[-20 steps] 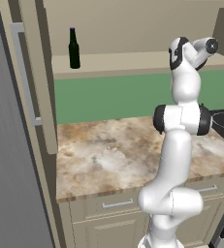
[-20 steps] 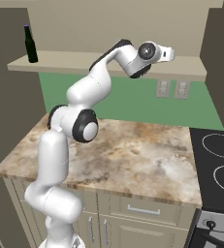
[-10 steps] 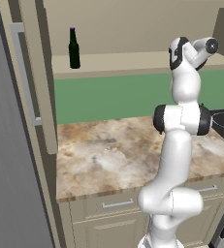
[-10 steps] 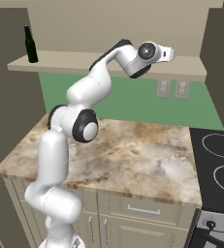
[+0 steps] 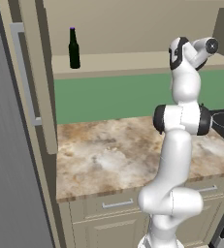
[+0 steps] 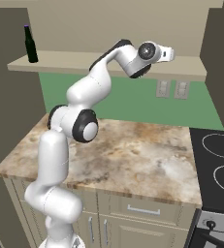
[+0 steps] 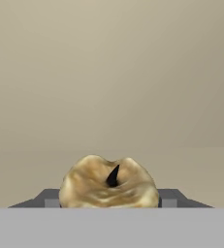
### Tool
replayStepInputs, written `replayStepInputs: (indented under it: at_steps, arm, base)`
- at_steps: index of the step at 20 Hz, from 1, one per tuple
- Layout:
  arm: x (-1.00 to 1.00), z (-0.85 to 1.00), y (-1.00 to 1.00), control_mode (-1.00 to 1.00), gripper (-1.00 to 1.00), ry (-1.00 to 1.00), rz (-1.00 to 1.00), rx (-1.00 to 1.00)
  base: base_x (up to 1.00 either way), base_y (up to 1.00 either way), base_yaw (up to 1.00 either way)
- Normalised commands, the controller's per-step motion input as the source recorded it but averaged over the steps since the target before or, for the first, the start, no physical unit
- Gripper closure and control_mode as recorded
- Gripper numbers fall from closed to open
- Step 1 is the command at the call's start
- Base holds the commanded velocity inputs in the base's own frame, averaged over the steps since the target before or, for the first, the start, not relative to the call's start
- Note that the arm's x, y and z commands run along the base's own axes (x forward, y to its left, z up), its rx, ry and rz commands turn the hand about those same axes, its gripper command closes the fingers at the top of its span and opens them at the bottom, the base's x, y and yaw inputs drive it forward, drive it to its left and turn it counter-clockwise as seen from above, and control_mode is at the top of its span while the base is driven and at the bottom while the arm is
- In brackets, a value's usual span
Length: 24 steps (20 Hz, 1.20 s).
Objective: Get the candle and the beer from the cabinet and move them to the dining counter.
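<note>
The candle [image 7: 108, 185] is a lumpy tan-gold stub with a black wick, its base cut off at 6 o'clock in the hand view. It sits between the dark fingers [image 7: 48, 197] of the gripper [image 7: 108, 201], which looks clenched on it, though actual contact is hard to make out. In the left base view, the slim dark glass beer [image 5: 73, 48] stands upright at 11 o'clock on the beige cabinet [image 5: 133, 60] shelf. Below lies the marbled stone countertop [image 5: 113, 155].

A dark bottle [image 5: 73, 48] stood on the shelf [image 5: 133, 62] at upper left; the white arm [image 5: 179, 145] rose at right over the stone worktop [image 5: 104, 150].
</note>
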Motion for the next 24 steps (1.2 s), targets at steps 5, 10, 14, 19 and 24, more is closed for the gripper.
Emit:
replayStepInputs:
  at_steps: [5,10,14,19,24]
  arm:
    - [0.00,0.00,0.00,-1.00,1.00,0.01,0.00,0.00]
    - [-0.07,0.05,0.00,-1.00,1.00,0.06,0.00,0.00]
    - [-0.70,0.06,0.00,-1.00,1.00,0.04,0.00,0.00]
    - [-0.97,0.03,0.00,-1.00,1.00,0.00,0.00,0.00]
    - [-0.99,-0.01,0.14,-1.00,1.00,-0.01,0.00,0.00]
  base:
    - [0.00,0.00,0.00]
    - [0.00,0.00,0.00]
    - [0.00,0.00,0.00]
    - [0.00,0.00,0.00]
    - [0.00,0.00,0.00]
